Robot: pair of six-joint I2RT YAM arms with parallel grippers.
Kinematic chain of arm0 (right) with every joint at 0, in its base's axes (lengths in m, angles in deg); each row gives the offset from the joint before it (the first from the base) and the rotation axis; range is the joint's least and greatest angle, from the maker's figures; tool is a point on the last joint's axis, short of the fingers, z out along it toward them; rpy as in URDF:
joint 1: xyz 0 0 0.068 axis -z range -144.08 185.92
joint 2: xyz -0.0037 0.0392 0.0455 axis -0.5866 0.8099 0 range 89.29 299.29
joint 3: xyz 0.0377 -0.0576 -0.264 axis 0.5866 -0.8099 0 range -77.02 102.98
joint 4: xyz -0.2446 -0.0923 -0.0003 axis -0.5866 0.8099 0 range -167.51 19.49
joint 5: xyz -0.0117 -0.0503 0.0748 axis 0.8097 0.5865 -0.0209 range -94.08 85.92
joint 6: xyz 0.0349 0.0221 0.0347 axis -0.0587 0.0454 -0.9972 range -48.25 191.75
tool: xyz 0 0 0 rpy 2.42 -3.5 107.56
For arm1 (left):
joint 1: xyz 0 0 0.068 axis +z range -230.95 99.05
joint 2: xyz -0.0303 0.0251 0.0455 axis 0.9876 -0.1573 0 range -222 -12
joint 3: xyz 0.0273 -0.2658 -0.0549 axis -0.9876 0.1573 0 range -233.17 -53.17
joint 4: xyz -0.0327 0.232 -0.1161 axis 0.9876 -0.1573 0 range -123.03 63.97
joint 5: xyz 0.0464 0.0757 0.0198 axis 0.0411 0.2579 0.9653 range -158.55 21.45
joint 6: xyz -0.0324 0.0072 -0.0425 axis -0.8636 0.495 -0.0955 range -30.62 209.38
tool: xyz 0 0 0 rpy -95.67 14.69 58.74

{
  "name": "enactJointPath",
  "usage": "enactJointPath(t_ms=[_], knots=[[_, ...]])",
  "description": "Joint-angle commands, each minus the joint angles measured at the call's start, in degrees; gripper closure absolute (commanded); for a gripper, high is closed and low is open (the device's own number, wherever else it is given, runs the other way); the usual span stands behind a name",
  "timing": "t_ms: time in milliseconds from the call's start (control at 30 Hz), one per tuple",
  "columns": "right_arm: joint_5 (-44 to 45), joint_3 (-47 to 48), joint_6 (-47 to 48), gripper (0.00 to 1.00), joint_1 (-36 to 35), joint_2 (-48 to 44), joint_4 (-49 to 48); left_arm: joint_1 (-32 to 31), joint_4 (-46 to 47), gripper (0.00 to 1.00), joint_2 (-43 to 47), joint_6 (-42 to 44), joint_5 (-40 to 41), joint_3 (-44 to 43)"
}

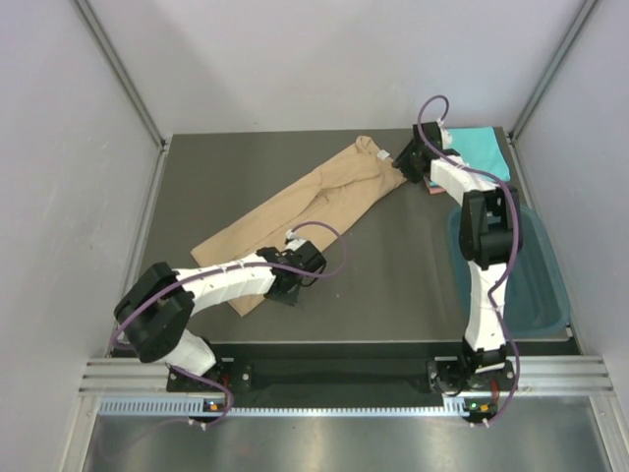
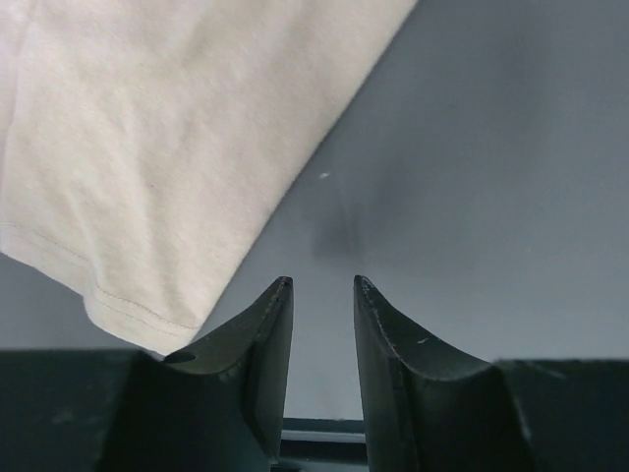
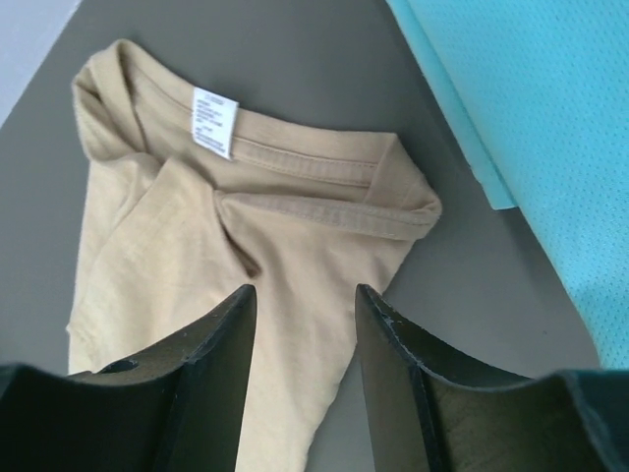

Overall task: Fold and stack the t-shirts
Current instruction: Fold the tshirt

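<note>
The left gripper (image 2: pixel 322 285) has its fingers part-way apart with nothing between them, low over the bare table (image 2: pixel 491 177), just beside the hem corner of the tan shirt (image 2: pixel 167 147). The right gripper (image 3: pixel 305 290) is also part-way open, its fingers straddling the same shirt just below the collar (image 3: pixel 324 172) and its white label (image 3: pixel 214 123). The tan shirt lies flat, slanting across the table. At the far right corner sits the folded turquoise shirt (image 3: pixel 531 118), with a dark teal tub (image 1: pixel 539 285) nearer along the right edge.
</note>
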Motion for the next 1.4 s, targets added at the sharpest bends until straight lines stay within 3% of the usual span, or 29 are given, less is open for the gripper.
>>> enactJointPath(t_ms=[0, 467, 567, 733, 1033, 1233, 1367], knots=[[2.4, -0.2, -1.4, 0.55, 0.6, 1.1, 0.0, -0.2, -1.6, 0.63, -1.4, -1.1, 4.2, -2.2], [5.4, 0.8, -2.3, 0.56, 0.6, 5.1, 1.7, -0.3, -3.6, 0.69, -7.5, -3.1, 8.8, -3.7], [6.1, 1.9, -1.9, 0.56, 0.6, 6.0, 2.6, -0.3, -3.9, 0.75, -8.3, -3.2, 8.9, -4.1], [8.4, 4.0, -0.6, 0.57, 0.7, 7.6, 2.9, -0.4, -4.1, 1.0, -9.1, -3.0, 8.5, -4.4], [10.7, 6.9, 2.3, 0.57, 0.7, 9.7, 2.8, -0.5, -4.7, 1.0, -8.2, -4.1, 5.6, -4.0], [10.9, 8.1, 4.5, 0.65, 0.8, 10.5, 1.5, -0.6, -5.0, 1.0, -7.5, -4.8, 4.8, -3.6], [10.8, 10.0, 5.9, 0.83, 1.0, 11.9, 1.1, -1.4, -4.6, 1.0, -7.8, -5.5, 2.3, -4.6]])
